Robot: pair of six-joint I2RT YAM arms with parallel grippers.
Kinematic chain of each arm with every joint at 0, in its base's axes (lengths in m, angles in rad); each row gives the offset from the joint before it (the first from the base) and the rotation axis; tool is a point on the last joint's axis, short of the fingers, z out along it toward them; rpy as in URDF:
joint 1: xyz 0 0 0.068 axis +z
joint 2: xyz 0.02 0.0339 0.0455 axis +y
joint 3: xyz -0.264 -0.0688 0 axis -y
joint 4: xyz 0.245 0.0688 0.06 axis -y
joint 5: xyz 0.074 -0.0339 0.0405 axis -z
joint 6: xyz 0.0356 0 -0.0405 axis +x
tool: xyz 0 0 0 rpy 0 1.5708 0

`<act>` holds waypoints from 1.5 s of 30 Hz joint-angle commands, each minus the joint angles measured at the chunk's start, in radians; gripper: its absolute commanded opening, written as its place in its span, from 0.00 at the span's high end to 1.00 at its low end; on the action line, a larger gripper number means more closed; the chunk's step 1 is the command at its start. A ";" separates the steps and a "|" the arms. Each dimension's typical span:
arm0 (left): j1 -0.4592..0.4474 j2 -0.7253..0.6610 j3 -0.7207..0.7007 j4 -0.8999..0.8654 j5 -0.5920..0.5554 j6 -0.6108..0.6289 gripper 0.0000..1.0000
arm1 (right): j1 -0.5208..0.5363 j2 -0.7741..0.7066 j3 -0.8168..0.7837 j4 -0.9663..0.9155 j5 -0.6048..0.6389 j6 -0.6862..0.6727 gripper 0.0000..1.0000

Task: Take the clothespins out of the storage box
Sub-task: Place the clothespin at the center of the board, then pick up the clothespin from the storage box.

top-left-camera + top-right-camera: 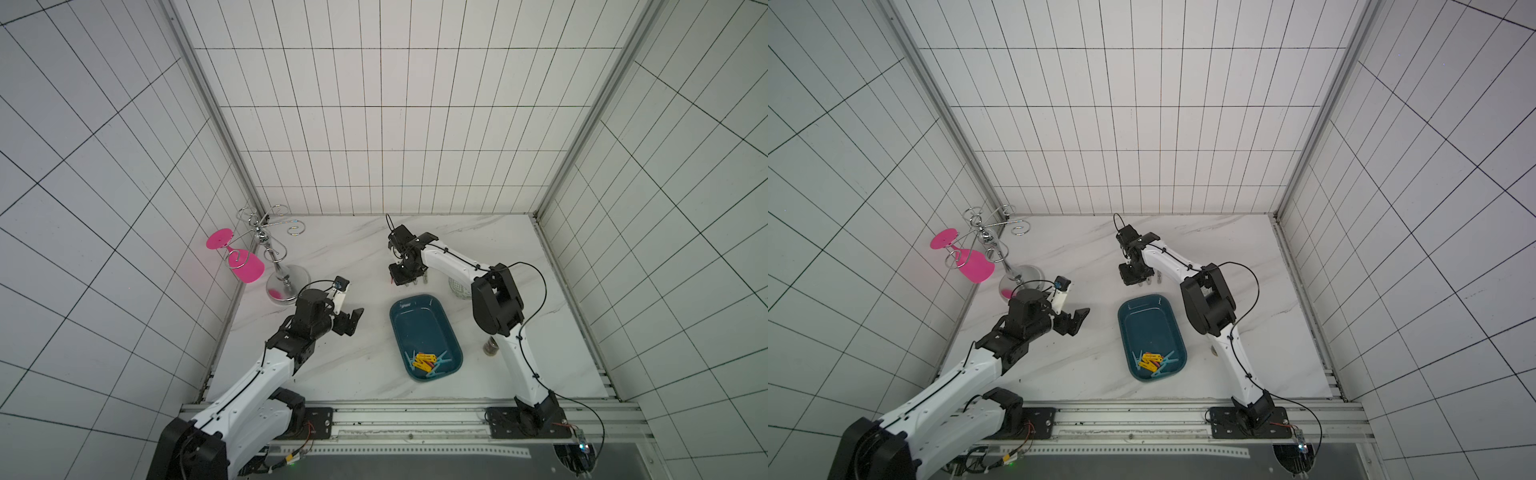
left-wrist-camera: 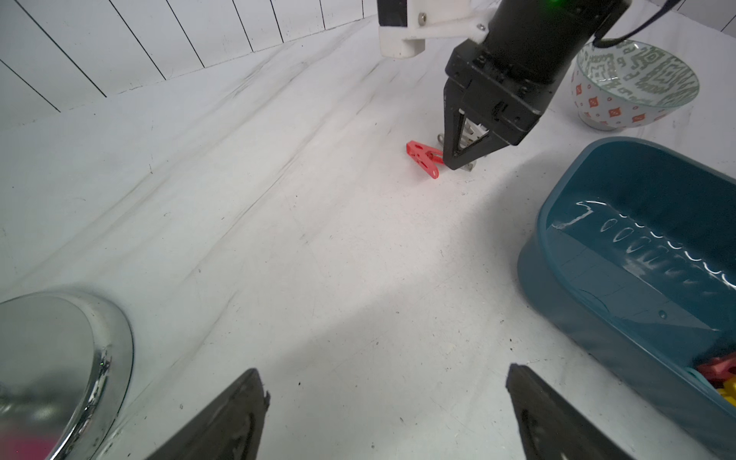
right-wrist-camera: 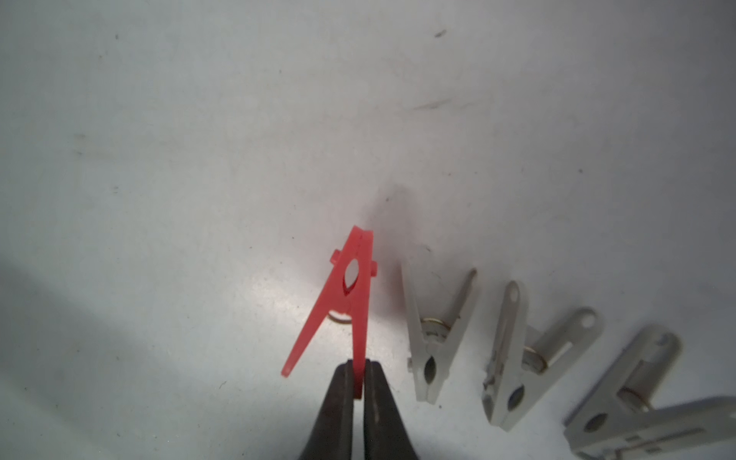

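The dark teal storage box (image 1: 415, 299) (image 1: 1144, 299) (image 2: 565, 239) stands mid-table. Several yellow, light blue and red clothespins (image 1: 426, 360) (image 1: 1152, 360) are heaped at its near end. Beyond the box's far end, my right gripper (image 3: 358, 364) (image 1: 409, 282) points down at the table, shut on one leg of a red clothespin (image 3: 350, 294) (image 2: 422, 157). Three grey clothespins (image 3: 436, 338) (image 3: 513, 358) (image 3: 621, 382) lie in a row beside it. Left of the box, my left gripper (image 2: 384, 374) (image 1: 353, 320) hangs open over the table with nothing in it.
A patterned bowl (image 2: 633, 87) (image 1: 459, 286) stands right of the right gripper. At the back left, a chrome glass rack (image 1: 274, 249) holds a pink glass (image 1: 245, 266); its base (image 2: 59, 358) is close to my left gripper. A small dark jar (image 1: 491, 347) sits right of the box.
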 commanded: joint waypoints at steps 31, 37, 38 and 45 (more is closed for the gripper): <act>-0.336 0.252 0.389 -0.329 0.195 0.178 0.08 | -0.077 -0.735 -0.604 0.074 0.018 -0.082 0.50; -0.441 0.427 0.513 -0.414 0.167 0.161 0.17 | -0.076 -0.903 -0.741 0.083 0.076 -0.057 0.50; -0.455 0.463 0.547 -0.445 0.163 0.157 0.19 | -0.078 -0.930 -0.764 0.086 0.083 -0.053 0.50; -0.525 0.660 0.736 -0.594 0.130 0.153 0.30 | -0.076 -1.087 -0.910 0.098 0.120 -0.013 0.50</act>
